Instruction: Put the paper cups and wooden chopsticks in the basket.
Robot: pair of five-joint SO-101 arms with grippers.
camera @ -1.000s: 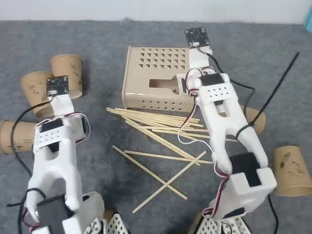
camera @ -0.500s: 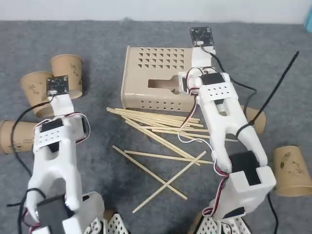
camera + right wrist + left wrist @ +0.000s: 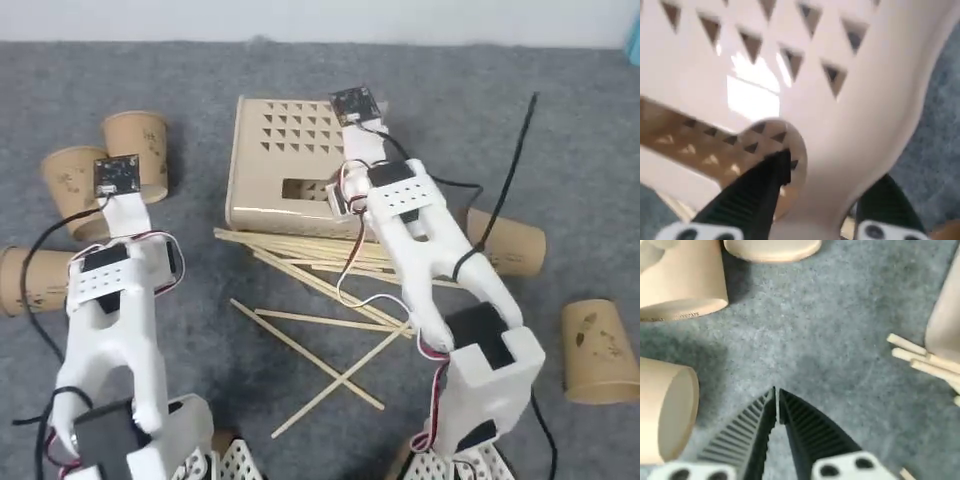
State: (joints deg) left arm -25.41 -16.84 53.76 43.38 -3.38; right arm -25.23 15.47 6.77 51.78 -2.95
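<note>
While the right gripper (image 3: 834,172) holds its jaws open around the basket's wall, the left gripper (image 3: 776,392) hangs with its jaws pressed together.
In the high view the basket sits on the grey counter (image 3: 200,80) at 12 o'clock from the heap of wooden chopsticks (image 3: 320,270), its near edge touching the topmost sticks. The right jaws straddle the wall at the handle slot, one inside the opening and one outside. The left jaws point at bare counter, with three paper cups (image 3: 70,180) spread from 9 to 11 o'clock of that arm, none touched. Two further cups (image 3: 505,240) lie on their sides at 3 and 4 o'clock of the chopsticks, the nearer just beside the right arm. Every cup and chopstick lies outside the basket.
</note>
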